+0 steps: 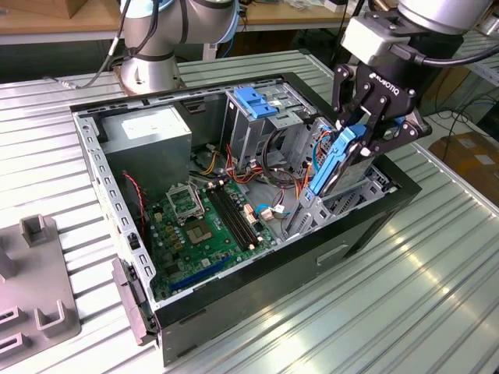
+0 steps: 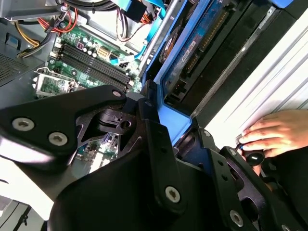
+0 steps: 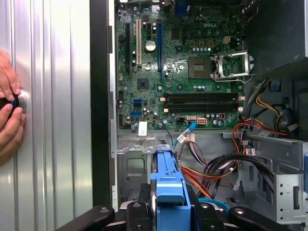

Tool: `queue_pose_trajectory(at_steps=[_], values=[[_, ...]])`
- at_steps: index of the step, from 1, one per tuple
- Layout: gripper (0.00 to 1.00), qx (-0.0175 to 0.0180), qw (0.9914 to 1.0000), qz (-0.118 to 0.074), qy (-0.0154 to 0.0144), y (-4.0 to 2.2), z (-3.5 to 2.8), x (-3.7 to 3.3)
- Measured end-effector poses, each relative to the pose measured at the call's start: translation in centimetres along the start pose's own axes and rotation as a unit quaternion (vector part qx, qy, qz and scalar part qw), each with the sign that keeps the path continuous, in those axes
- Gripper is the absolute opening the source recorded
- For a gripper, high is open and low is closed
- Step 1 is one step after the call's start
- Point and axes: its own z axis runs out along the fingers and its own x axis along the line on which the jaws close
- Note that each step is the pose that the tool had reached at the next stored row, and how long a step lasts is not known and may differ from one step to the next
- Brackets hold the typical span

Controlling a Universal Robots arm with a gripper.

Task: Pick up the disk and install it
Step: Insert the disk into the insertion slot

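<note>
Ribbed silver sheeting made up the surface [image 1: 405, 312], and on it lay an open computer case [image 1: 257, 288] with its side panel off and its insides facing up. Inside I could see the green motherboard [image 1: 207, 226], a grey power supply [image 1: 148, 132] at the far corner, and a tall grey drive cage with a blue bracket [image 1: 253, 101] on top. Red, yellow and black cables [image 1: 269, 167] ran loose between the cage and the board.

At the exterior view's right end of the case, the arm's black claw [image 1: 360, 139] was clenched on the disk [image 1: 331, 167], gripping it by the upper end of its bright blue carrier. The disk stood on edge, tilted, with its lower end down inside the case beside the metal bay at the black wall and its upper end above the rim. In the first wrist view the carrier [image 3: 166, 178] stuck out from between the claw [image 3: 168, 214] fingers over the grey bay floor. In the second wrist view the disk [image 2: 192, 43] showed its underside just beside the case wall.

A person's hand [image 3: 9, 115] rested on the surface outside the case, fingertips on a small dark round thing. A grey fixture block [image 1: 35, 288] sat at the exterior view's left, well apart from the case, and a second arm's base [image 1: 152, 47] stood behind it.
</note>
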Motion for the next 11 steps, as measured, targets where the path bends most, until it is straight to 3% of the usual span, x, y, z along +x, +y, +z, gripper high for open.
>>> queue_pose_trajectory(at_steps=[8,11], values=[[0.37,0.0000,1.00000,0.000,0.0000,-0.01,1.44,0.01],[0.37,0.0000,1.00000,0.000,-0.0001,-0.02,2.29,0.01]])
